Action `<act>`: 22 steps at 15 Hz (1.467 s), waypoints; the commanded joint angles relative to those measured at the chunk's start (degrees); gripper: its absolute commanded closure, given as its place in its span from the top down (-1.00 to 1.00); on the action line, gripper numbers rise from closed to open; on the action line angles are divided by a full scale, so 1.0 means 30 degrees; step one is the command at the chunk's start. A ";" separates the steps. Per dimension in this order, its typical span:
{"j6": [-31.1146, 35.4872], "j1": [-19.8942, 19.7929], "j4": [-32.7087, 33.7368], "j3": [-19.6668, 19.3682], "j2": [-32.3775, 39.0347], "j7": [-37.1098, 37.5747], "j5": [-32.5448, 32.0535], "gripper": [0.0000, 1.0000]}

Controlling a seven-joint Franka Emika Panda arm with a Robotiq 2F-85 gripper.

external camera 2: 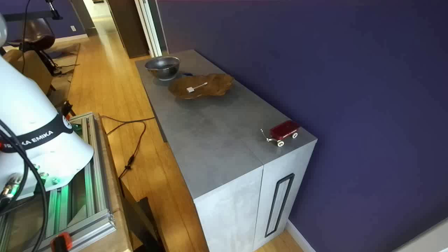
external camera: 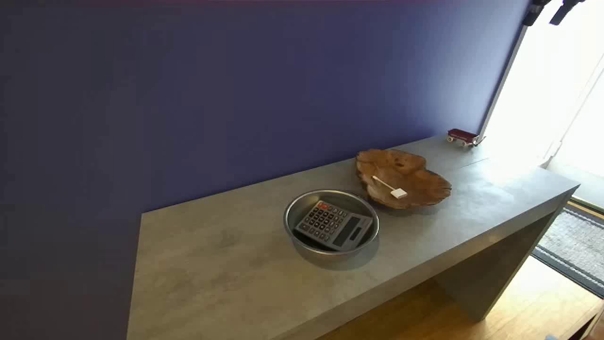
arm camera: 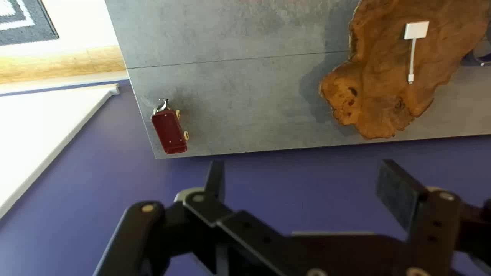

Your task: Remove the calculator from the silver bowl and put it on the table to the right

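A band (external camera 2: 43,135) on the arm (external camera 2: 28,101) reads "FRANKA EMIKA", partly covered.

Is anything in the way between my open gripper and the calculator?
Nothing visible lies on top of the calculator, but the silver bowl walls it in all around, so coming down from above looks best. The wooden dish stands beside the bowl, on the side toward the gripper; a high approach should probably clear it.
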 commanded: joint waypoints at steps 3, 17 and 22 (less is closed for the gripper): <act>-0.0032 -0.0027 0.0030 0.0019 0.0006 -0.0021 0.0019 1.00; -0.0085 0.0564 -0.0119 0.0873 0.0155 0.0280 0.0056 1.00; -0.1780 0.4150 -0.0964 0.3767 0.1325 0.0606 0.1703 1.00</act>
